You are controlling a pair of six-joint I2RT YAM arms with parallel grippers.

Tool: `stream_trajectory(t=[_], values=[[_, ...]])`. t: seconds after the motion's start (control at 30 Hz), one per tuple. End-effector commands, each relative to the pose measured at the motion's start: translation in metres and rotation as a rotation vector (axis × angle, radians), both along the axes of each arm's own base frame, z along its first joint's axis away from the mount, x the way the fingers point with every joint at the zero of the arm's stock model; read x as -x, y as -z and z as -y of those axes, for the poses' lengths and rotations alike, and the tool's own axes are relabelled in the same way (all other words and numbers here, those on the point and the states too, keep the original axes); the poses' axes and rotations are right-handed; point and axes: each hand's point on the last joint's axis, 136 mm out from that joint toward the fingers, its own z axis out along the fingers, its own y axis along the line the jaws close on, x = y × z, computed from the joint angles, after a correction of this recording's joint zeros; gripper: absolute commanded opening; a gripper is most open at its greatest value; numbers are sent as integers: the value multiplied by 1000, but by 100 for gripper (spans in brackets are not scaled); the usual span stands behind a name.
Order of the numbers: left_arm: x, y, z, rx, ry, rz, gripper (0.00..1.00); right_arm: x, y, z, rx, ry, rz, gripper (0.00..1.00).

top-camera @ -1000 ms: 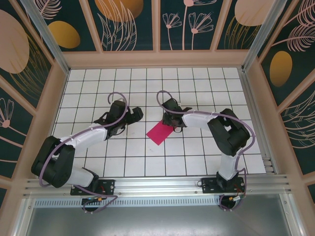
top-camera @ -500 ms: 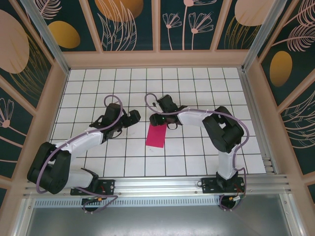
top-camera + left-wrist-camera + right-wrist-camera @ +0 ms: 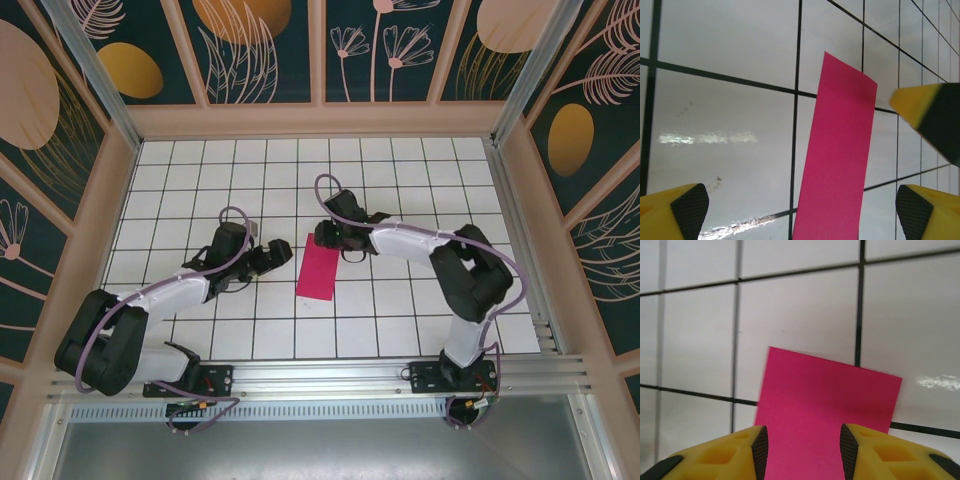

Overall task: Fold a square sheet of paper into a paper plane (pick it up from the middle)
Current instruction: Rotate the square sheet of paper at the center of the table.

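— Step in hand, judging from here?
— Early folding, probably. Nearest the bases, on the white-tiled tabletop point(image 3: 400, 330), can see the pink paper sheet point(image 3: 317, 268) lying flat as a narrow oblong, so likely folded in half once. No nose or wings formed yet.
— And just beside it?
— Can make out the left claw point(image 3: 277, 254) at the sheet's left edge, spread wide and holding nothing.
— Farther on?
— At the far short edge, finding the right claw point(image 3: 326, 238), half spread and straddling that end. Hard to tell whether touching the paper, but not clamped, going by the gap between the pads point(image 3: 760, 450).
— Next move?
— Probably pinning one end while lifting a corner toward the centre crease. Calls for a light, square touch: thin paper, easily skidded or creased off line.
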Motion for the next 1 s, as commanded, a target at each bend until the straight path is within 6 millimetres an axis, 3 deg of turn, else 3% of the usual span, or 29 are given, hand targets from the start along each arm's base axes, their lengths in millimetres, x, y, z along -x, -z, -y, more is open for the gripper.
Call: stream_trajectory(t=[0.0, 0.27, 0.5, 0.6, 0.8, 0.97], values=[[3, -4, 8, 60, 34, 3, 99, -3, 17, 5, 44, 60, -59, 44], [16, 4, 15, 114, 72, -47, 96, -6, 42, -2, 42, 21, -110, 44], [37, 11, 27, 182, 112, -110, 89, -16, 56, 16, 86, 80, -123, 43], [46, 13, 34, 182, 136, -125, 88, -18, 45, 11, 50, 60, -110, 43], [55, 12, 50, 210, 159, -148, 85, -20, -5, -1, -33, 6, -36, 43], [56, 15, 57, 228, 118, -177, 81, -4, 2, -2, -56, -28, -89, 40]])
